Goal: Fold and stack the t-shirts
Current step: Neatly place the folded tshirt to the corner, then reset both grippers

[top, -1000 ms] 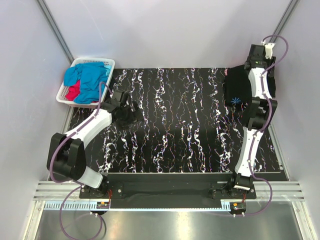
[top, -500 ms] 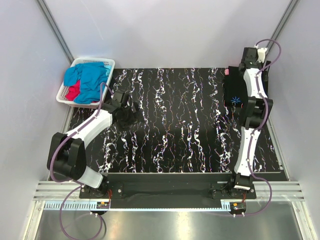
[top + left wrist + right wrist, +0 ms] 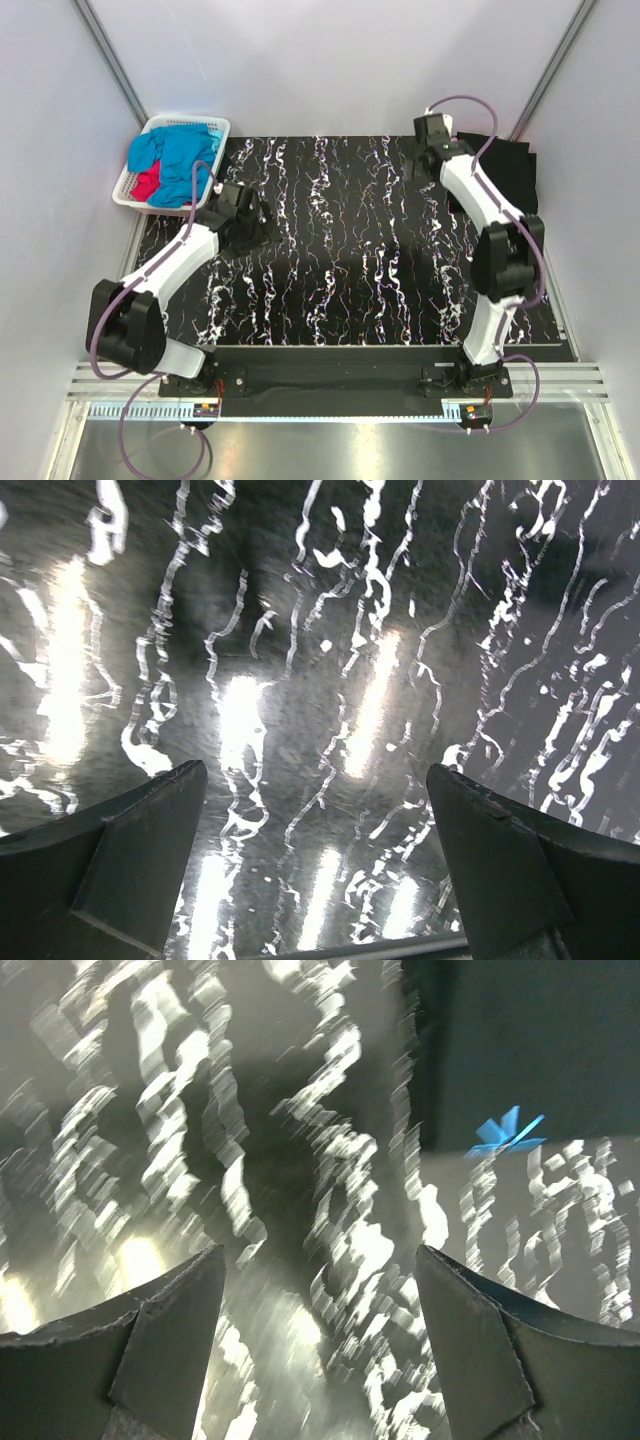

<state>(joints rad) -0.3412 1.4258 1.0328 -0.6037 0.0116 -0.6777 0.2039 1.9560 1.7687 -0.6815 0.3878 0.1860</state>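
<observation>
**Desk:** From above, where do we stand?

**Me:** I count one black t-shirt (image 3: 508, 168), folded at the far right corner of the table (image 3: 340, 250). In the basket (image 3: 185, 121) at far left, a blue t-shirt (image 3: 180, 155) and a red t-shirt (image 3: 147, 185) lie crumpled; I can't tell whether more are underneath. I'd say most of the job is left. The left gripper (image 3: 250, 220) is near the basket, and the right gripper (image 3: 425, 155) is beside the black t-shirt.

**Desk:** Left wrist?

**Me:** The left gripper (image 3: 315, 780) has its claw apart and empty, with only table below.

**Desk:** Right wrist?

**Me:** The right gripper (image 3: 320, 1260) is also spread and holds nothing. The black t-shirt (image 3: 520, 1050) is at upper right.
</observation>
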